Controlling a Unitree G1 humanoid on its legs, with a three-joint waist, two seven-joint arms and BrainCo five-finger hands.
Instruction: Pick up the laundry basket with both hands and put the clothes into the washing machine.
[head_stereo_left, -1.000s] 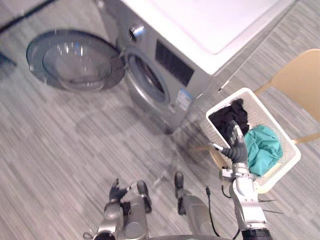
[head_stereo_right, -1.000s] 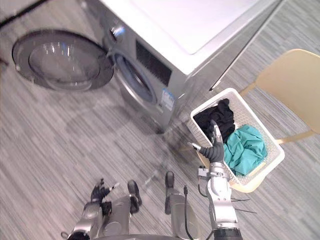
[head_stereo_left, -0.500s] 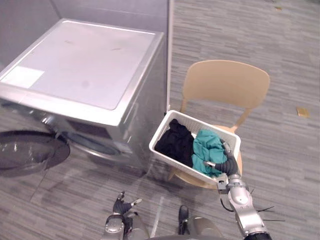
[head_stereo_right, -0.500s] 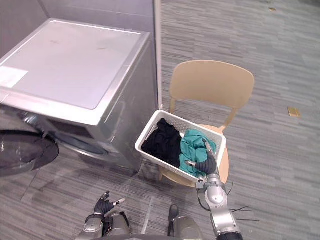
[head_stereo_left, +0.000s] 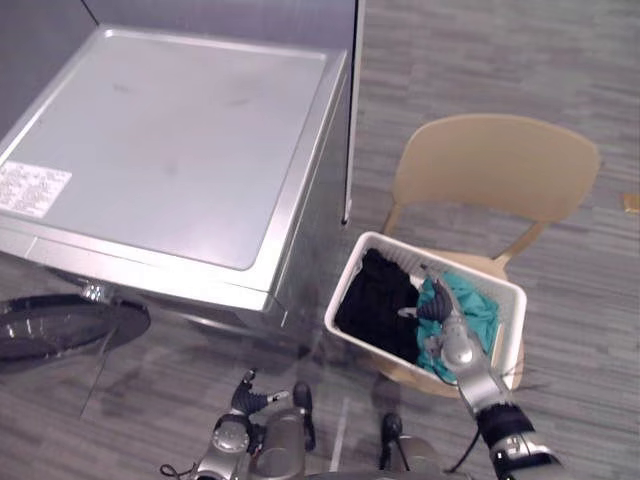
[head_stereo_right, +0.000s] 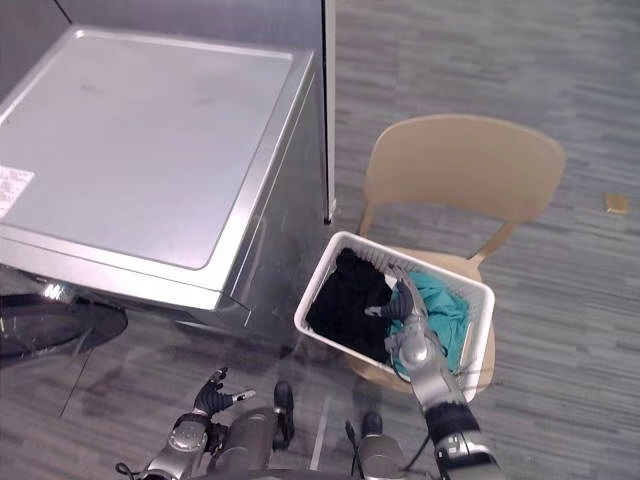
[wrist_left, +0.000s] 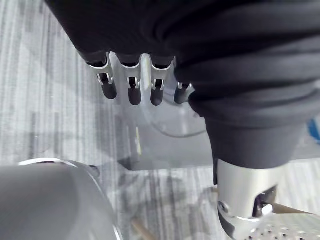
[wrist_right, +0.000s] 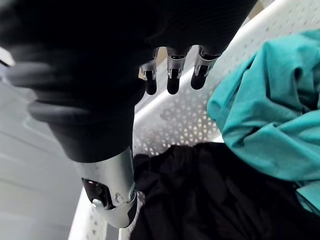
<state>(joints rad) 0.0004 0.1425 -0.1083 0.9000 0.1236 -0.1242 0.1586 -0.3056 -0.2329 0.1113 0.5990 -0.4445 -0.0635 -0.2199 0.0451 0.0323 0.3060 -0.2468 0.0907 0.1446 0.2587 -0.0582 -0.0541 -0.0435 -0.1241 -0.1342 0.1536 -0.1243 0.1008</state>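
Laundry basket (head_stereo_left: 345, 282) on chair (head_stereo_left: 495, 160); wrist view: right hand (wrist_right: 171, 76) relaxed above clothes (wrist_right: 265, 130).

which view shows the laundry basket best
Left eye view: almost the whole laundry basket on the chair, clothes inside. Right eye view is equal. Right wrist view catches a stretch of its perforated wall.

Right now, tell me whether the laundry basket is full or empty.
Not empty: the laundry basket holds a black garment and a teal garment, lying side by side inside its white walls.
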